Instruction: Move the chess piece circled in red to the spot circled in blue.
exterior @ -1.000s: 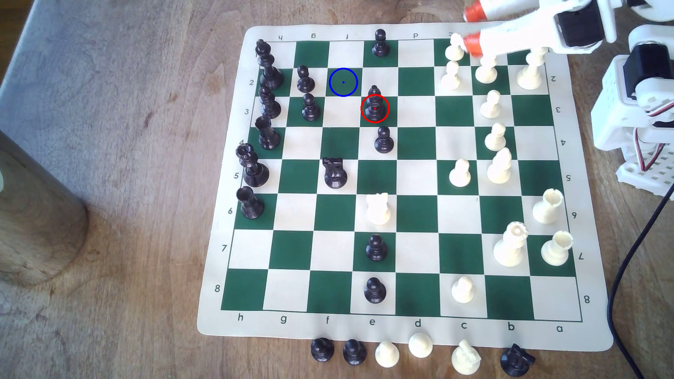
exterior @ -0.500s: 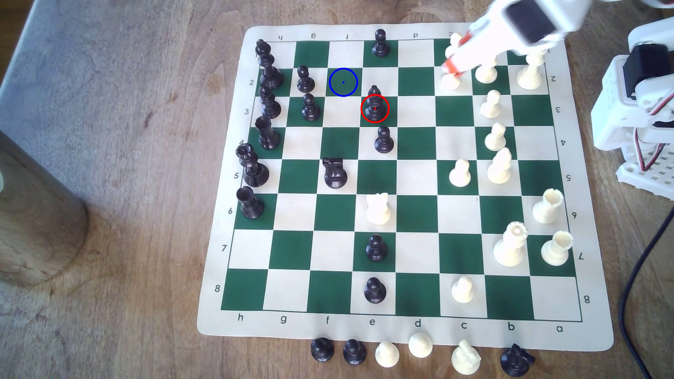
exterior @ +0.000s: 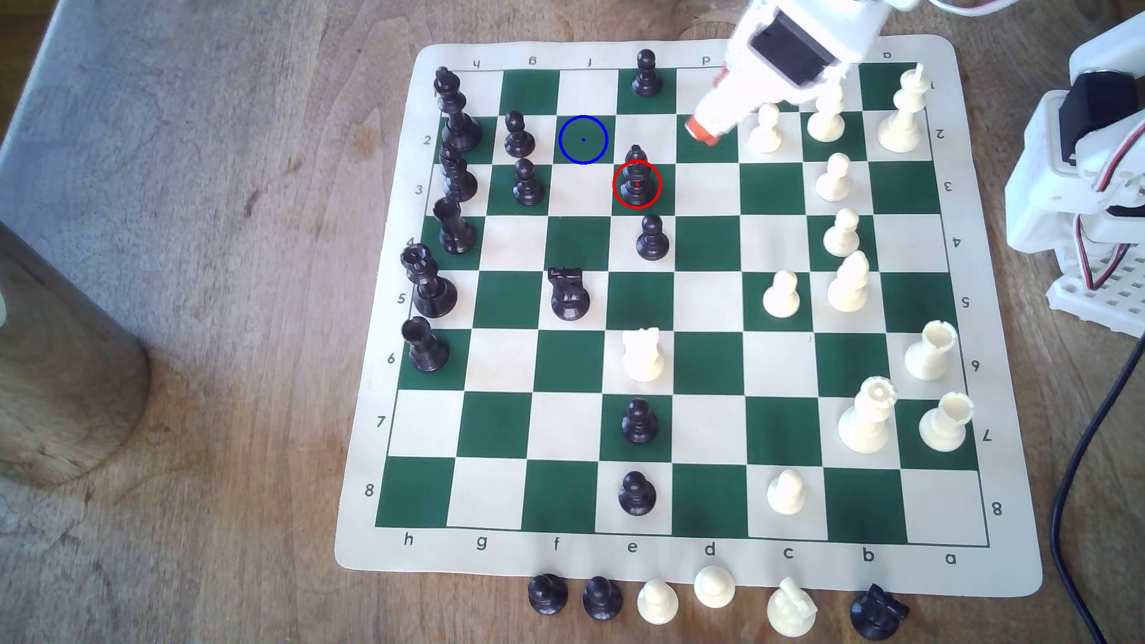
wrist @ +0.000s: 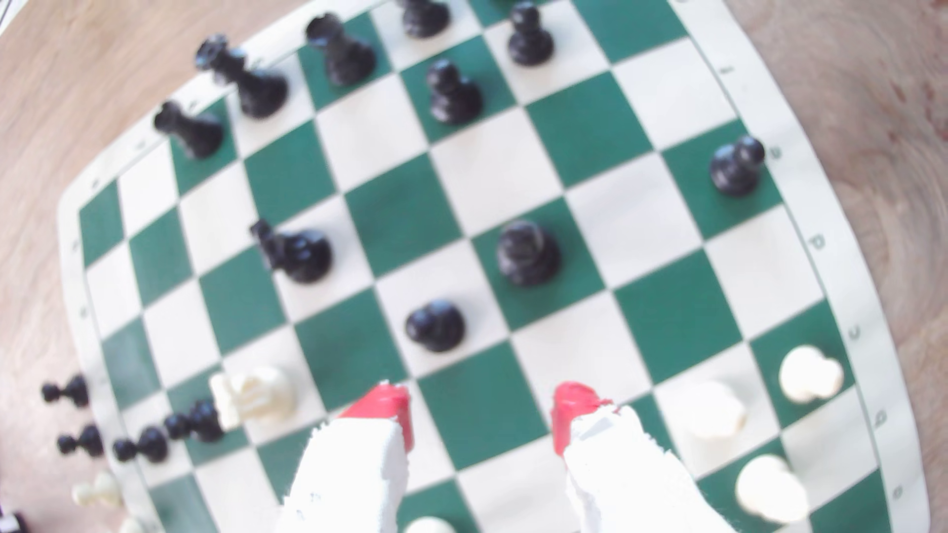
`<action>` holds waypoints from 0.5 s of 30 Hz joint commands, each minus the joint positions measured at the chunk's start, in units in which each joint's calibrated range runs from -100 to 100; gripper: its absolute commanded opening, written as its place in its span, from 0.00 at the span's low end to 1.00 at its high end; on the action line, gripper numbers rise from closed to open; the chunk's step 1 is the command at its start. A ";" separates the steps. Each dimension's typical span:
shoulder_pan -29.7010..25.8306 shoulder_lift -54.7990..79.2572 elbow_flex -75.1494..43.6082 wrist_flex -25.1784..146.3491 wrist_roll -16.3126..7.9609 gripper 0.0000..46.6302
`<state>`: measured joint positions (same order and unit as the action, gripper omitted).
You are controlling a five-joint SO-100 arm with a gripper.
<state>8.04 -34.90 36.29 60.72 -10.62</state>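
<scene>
The task is at its beginning, as I judge it; nothing of the move itself is done. The black bishop point(exterior: 636, 176) stands upright on its dark green square inside the red ring, in the upper middle of the exterior view; nothing touches it. The blue-ringed square point(exterior: 583, 140) lies up and to the left of it in that frame, one square diagonally away, and it carries no piece.

The gripper point(exterior: 706, 127) hangs over the board in the upper right part of the exterior view, near the white pawns point(exterior: 766, 129), well apart from the bishop; in the wrist view its jaws stand wide apart with a green square visible between the red fingertips point(wrist: 384, 407), and they hold nothing. In this blurred wrist view the bishop point(wrist: 528, 252) appears ahead of the gripper point(wrist: 482, 415), beyond the opening.

What is left, in my judgement: to bring the jaws over the bishop, to descend around its slim body, to close, to lift, to carry it to the blue-ringed square and to release it upright. A black pawn point(exterior: 652, 238) stands on the square just below the bishop in the exterior view, and two more black pawns point(exterior: 519, 135) stand left of the target; the approach must avoid these.
</scene>
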 commanded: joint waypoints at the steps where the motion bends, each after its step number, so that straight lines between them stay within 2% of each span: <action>1: 1.07 5.70 -8.45 -1.18 0.73 0.31; 15: 1.00 23.10 -20.15 0.95 -1.47 0.30</action>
<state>9.37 -13.20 22.10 61.27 -11.75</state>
